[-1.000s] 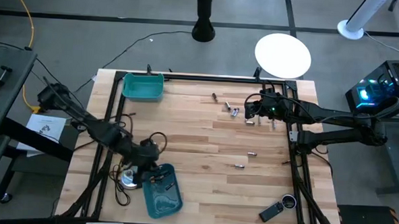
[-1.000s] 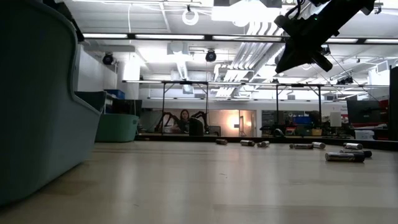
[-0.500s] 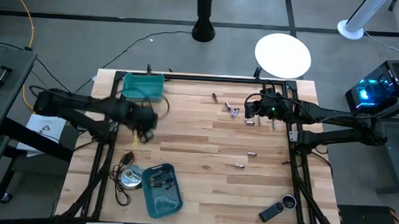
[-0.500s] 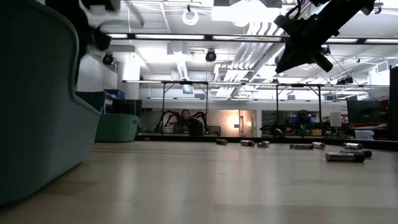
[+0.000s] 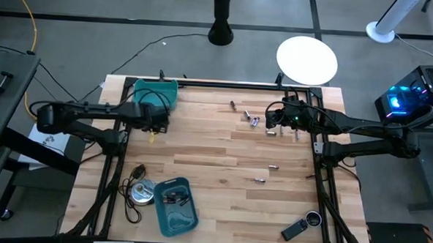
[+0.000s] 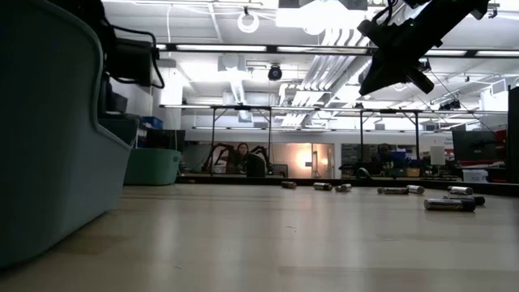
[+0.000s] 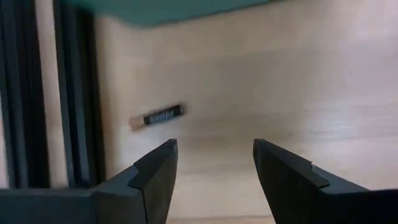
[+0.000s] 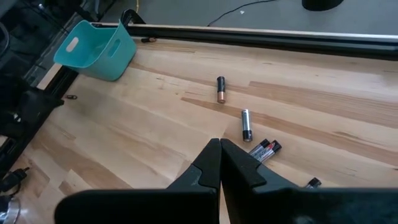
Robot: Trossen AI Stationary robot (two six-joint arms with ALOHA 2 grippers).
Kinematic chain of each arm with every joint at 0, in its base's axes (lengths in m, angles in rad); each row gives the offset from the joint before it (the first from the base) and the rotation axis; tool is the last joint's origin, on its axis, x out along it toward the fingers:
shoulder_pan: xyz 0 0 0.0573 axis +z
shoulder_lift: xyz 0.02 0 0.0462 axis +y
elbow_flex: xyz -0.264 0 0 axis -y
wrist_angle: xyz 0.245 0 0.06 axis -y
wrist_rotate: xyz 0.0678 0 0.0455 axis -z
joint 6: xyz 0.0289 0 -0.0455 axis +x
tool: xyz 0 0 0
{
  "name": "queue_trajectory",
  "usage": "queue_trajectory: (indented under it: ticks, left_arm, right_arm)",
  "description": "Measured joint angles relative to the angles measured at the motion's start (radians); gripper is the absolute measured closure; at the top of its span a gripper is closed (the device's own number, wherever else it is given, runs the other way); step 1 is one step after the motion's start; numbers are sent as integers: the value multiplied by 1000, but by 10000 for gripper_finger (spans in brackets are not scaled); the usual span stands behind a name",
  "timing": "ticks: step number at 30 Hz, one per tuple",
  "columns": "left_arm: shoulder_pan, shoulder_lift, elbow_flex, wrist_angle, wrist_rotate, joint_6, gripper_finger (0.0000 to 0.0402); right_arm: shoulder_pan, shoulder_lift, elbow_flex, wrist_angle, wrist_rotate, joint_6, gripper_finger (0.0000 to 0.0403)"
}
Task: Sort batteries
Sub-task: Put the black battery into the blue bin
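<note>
Several small batteries lie on the wood at the far right: one (image 5: 232,105), a pair (image 5: 254,122), and two nearer ones (image 5: 273,167) (image 5: 258,180). Another battery (image 7: 157,117) lies beside the black frame rail (image 7: 74,93), ahead of my left gripper (image 7: 214,146). That gripper (image 5: 158,122) hovers open and empty just in front of the far teal bin (image 5: 155,95). My right gripper (image 8: 219,146) hangs shut above the far-right batteries (image 8: 246,124), holding nothing. The near teal bin (image 5: 176,205) holds a few batteries.
A round silver disc with a black cable (image 5: 140,193) lies left of the near bin. A black gadget (image 5: 294,229) with a round lens (image 5: 313,218) sits at the near right corner. Bare wood spans the table's middle (image 5: 215,158).
My left gripper has swung from over the near teal bin toward the table's far edge and now hovers beside the far teal bin. My right arm has kept still.
</note>
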State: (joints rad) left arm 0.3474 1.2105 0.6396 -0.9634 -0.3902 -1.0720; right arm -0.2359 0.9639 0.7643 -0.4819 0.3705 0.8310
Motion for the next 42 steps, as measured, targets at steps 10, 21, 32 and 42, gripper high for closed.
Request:
queue_trajectory:
  ticks: [10, 21, 32, 42]
  left_arm:
    - [146, 45, 4, -50, 158, 582, 200]
    - [252, 191, 141, -91, 179, 802, 200]
    - [264, 293, 80, -128, 99, 1291, 200]
    - [315, 341, 20, -12, 133, 1419, 208]
  right_arm:
    - [0, 0, 0, 0, 7, -12, 402]
    - [0, 0, 0, 0, 7, 2, 402]
    - [1, 0, 0, 0, -30, 27, 402]
    - [1, 0, 0, 1, -30, 52, 402]
